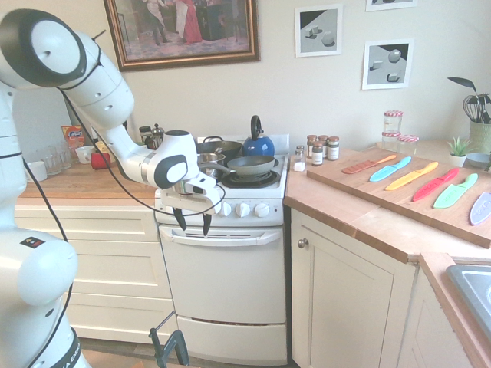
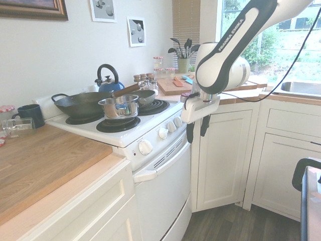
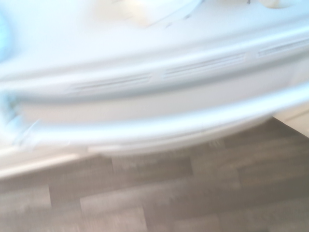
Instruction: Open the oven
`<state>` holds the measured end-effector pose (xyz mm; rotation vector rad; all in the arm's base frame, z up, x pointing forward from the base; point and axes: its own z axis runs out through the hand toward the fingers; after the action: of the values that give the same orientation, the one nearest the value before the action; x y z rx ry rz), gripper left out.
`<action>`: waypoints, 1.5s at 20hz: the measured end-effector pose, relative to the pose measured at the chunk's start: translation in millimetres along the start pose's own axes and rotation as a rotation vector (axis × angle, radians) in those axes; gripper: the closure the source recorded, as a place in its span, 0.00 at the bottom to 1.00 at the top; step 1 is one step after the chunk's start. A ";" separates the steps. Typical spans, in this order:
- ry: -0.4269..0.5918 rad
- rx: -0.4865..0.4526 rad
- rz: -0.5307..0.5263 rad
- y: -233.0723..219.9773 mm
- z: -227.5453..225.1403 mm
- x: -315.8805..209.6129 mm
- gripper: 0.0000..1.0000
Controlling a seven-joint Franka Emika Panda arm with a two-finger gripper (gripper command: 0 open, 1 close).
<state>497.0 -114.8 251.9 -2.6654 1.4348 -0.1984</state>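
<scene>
- White enamel: the oven door (image 1: pixel 224 280) was closed below the hob, its bar handle (image 1: pixel 222 238) across the top.
- My gripper (image 1: pixel 194 225) was spread and empty, near that handle, fingers pointing down, I judged, to hook the bar and pull.

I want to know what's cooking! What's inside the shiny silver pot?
I can't tell. The silver pot has no lid, but from here its side hides the bottom, so any food down low wouldn't show. Only some bare inner wall shows.
</scene>
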 end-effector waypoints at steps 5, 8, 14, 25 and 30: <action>-0.006 0.024 0.002 -43.6 40.4 58.4 0.00; -0.034 -0.005 0.007 -48.7 75.1 70.9 0.00; -0.034 -0.007 -0.023 -53.5 102.2 65.7 0.00; -0.004 0.008 -0.061 -55.0 33.7 33.4 0.00; -0.021 -0.022 -0.061 -46.8 38.4 16.0 0.00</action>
<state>550.5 -101.3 222.4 -2.7226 1.3588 -0.1608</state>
